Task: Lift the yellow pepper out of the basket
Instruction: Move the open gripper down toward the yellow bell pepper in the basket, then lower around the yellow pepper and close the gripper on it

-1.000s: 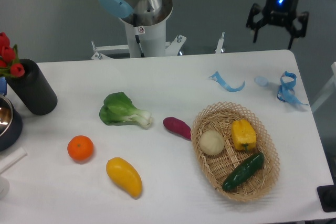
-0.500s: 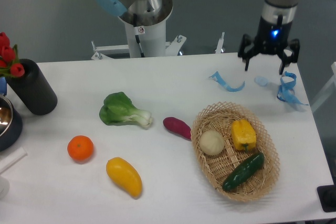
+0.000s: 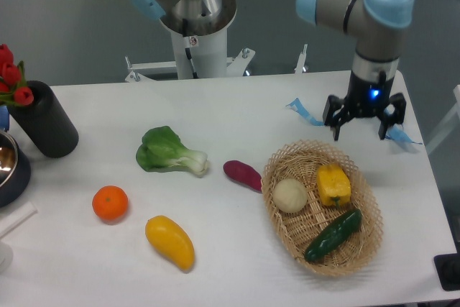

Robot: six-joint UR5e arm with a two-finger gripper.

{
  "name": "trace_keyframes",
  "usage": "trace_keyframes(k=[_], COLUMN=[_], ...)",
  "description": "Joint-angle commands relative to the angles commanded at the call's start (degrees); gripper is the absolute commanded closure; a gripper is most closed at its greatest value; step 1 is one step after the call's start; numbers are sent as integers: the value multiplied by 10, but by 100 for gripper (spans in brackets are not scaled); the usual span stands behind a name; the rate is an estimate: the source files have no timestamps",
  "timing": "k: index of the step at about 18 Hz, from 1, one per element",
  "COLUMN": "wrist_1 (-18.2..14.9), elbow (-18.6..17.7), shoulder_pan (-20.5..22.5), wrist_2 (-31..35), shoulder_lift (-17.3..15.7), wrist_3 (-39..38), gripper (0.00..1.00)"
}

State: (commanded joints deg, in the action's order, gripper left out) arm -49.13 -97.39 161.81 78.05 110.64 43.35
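Observation:
The yellow pepper [image 3: 333, 184] lies in the right half of the wicker basket [image 3: 284, 160], next to a pale round vegetable [image 3: 290, 195] and above a dark green cucumber [image 3: 333, 235]. My gripper [image 3: 359, 133] hangs just behind the basket's far rim, above and slightly right of the pepper. Its fingers are spread wide apart with nothing between them, so it is open.
Blue ribbon scraps [image 3: 307, 112] lie behind the basket on the right. Left of the basket sit a purple sweet potato [image 3: 243, 175], bok choy [image 3: 169, 152], an orange [image 3: 110, 203] and a yellow mango-shaped fruit [image 3: 170, 241]. A black vase with red tulips [image 3: 42, 124] and a dark bowl [image 3: 10, 167] stand at the left edge.
The gripper has come down and toward the basket, from beyond the table's back right corner to just behind the basket's far rim. It stayed open. Nothing on the table moved.

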Motion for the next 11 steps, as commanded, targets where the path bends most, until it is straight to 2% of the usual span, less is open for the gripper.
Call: trace_keyframes(k=[3, 7, 11], wrist_1=[0, 1, 4], elbow=[32, 33, 26], shoulder_pan=[-23, -38, -39], wrist_2=[5, 20, 24], shoulder_lift=[40, 57, 58], wrist_3=[-40, -38, -20], gripper=[0, 0, 0])
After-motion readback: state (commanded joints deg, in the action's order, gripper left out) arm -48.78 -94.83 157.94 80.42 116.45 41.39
